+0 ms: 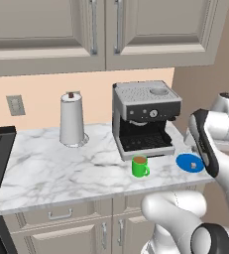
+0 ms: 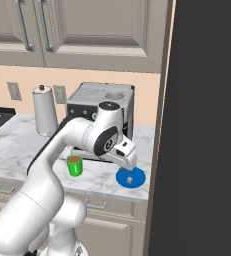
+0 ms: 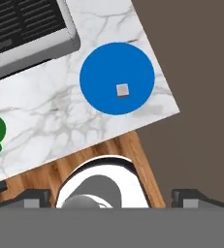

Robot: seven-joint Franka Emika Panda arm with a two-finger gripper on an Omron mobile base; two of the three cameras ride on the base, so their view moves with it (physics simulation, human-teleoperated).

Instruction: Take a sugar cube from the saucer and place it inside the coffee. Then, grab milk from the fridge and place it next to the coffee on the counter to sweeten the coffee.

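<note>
Left to right on the counter (image 1: 61, 163): coffee (image 1: 140, 166) near the front edge, then the saucer (image 3: 117, 78) at the right end with the cube (image 3: 122, 89) lying just off its middle. The gripper (image 3: 111, 196), fingers spread wide, hangs above and holds nothing. Judged best: centre over the cube, descend straight, pinch lightly without nudging the saucer.

My counter (image 1: 51, 168) is white marble with grey veins, set on beige cabinets. On it stand a paper-towel roll (image 1: 72, 120) toward the back left, an espresso machine (image 1: 144, 119) against the wall, and a green mug of coffee (image 1: 140, 166) just in front of the machine. Near the right end lies the blue saucer (image 3: 117, 78), a sugar cube (image 3: 122, 89) on it.
</note>
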